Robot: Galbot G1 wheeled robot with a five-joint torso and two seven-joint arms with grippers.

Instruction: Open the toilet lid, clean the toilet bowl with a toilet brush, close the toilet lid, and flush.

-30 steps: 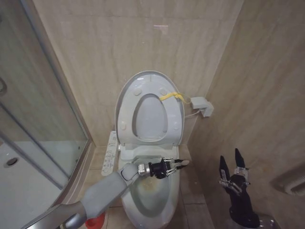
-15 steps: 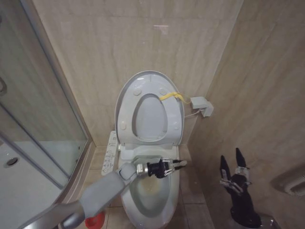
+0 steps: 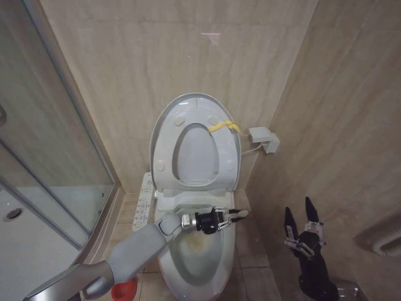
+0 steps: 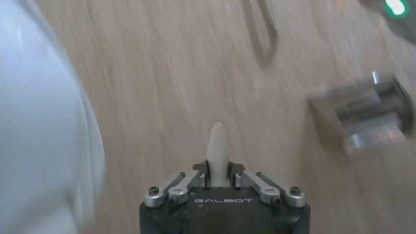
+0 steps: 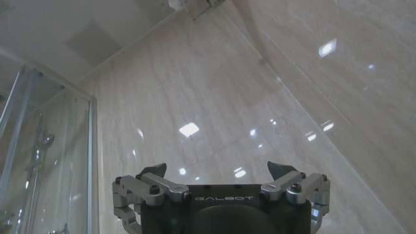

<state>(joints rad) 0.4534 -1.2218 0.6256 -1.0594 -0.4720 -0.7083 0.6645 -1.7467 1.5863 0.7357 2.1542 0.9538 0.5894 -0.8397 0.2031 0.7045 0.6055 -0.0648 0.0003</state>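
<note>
The toilet lid (image 3: 163, 128) stands upright against the back wall, with the seat ring (image 3: 225, 160) raised against it and a yellow strap (image 3: 223, 126) at its edge. Below lies the open toilet bowl (image 3: 202, 263), brownish stains (image 3: 199, 241) inside. My left gripper (image 3: 224, 219) reaches across the bowl's rear part, shut on the white handle of the toilet brush (image 3: 242, 214). That handle's tip (image 4: 217, 144) pokes out past the left gripper (image 4: 219, 175) in the left wrist view. The bristle head is hidden. My right gripper (image 3: 299, 216) is parked low at the right, open and holding nothing (image 5: 217, 168).
A glass shower door (image 3: 50, 157) closes off the left side. A red holder (image 3: 125, 290) sits on the floor left of the bowl, and a control panel (image 3: 145, 199) lies beside the seat. A white box (image 3: 265, 139) hangs on the tiled wall near the lid.
My left gripper with the brush handle drew back slightly to the left, then returned to the right over the bowl. The whole picture shifted a little. Lid and seat stay upright.
</note>
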